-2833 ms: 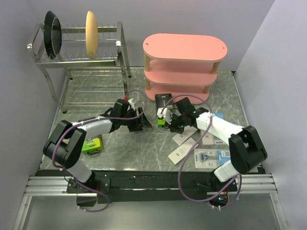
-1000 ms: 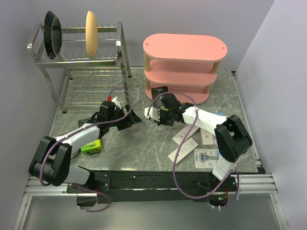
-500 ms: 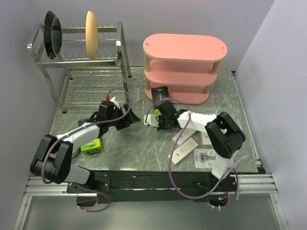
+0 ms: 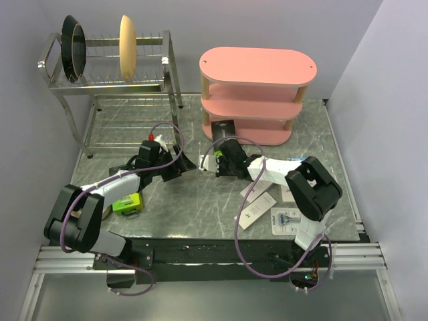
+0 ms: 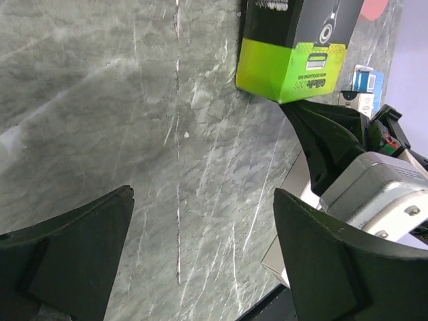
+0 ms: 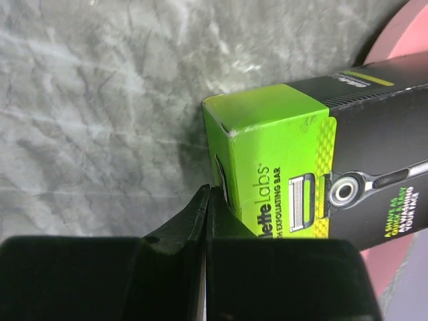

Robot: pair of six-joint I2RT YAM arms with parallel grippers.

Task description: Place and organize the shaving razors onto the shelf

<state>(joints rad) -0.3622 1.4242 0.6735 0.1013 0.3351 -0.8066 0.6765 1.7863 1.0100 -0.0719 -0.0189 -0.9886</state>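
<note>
Right wrist view, black razor box [image 6: 321, 160], lime-green end, scuffed corner, printed razor picture, beside pink shelf [image 6: 394, 27], right gripper [image 6: 206, 195] clenched empty against it, left gripper [image 5: 200, 200] spread.

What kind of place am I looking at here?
Probably a robot test cell, not a real home: left arm and right arm bolted to a rail, plain walls boxing in the table, and staged props like a dish rack, pink shelf and razor box.
</note>
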